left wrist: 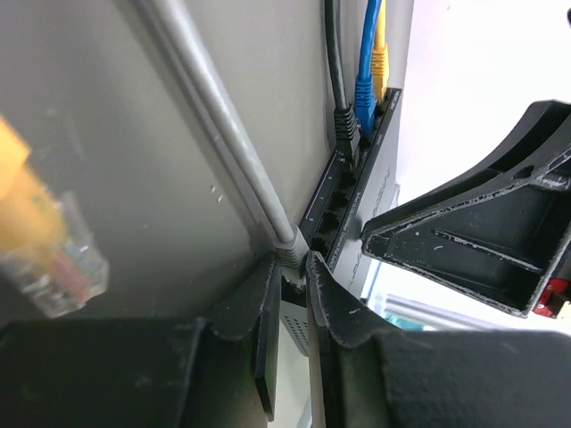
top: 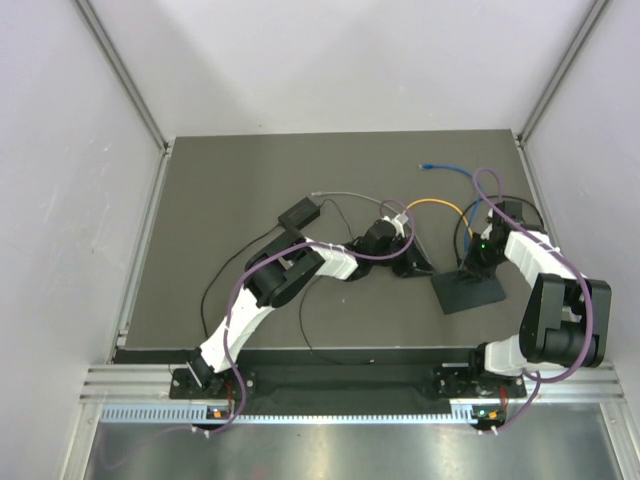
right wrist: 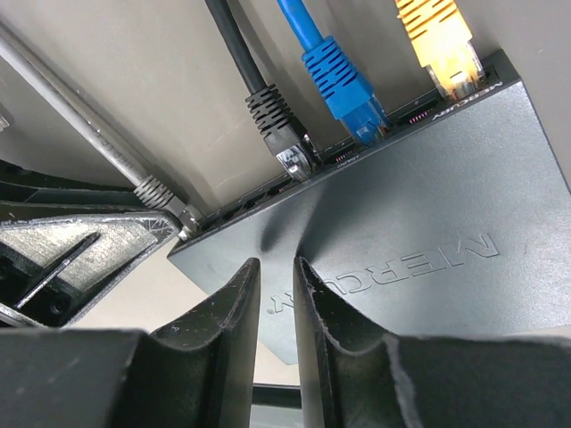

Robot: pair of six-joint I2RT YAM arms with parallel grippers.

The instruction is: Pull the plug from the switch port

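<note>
The switch [top: 470, 298] is a flat matte black box; its port row [left wrist: 335, 201] faces away from the arms. A grey cable [left wrist: 214, 134] ends in the plug [left wrist: 290, 250], which sits in the end port at the switch's corner [right wrist: 183, 217]. My left gripper [left wrist: 293, 263] is shut on that plug, one finger on each side of it. My right gripper [right wrist: 277, 263] has its jaws almost together, tips resting on the switch's top face [right wrist: 428, 205], nothing between them. From above, the left gripper [top: 418, 266] is at the switch's left end and the right gripper [top: 478, 268] is over its far edge.
Black [right wrist: 272, 120], blue [right wrist: 343, 85] and yellow [right wrist: 442, 49] plugs sit in ports further along the row. A loose yellow plug [left wrist: 53, 259] hangs close to the left wrist camera. A small black block [top: 300, 212] with a thin cord lies far left.
</note>
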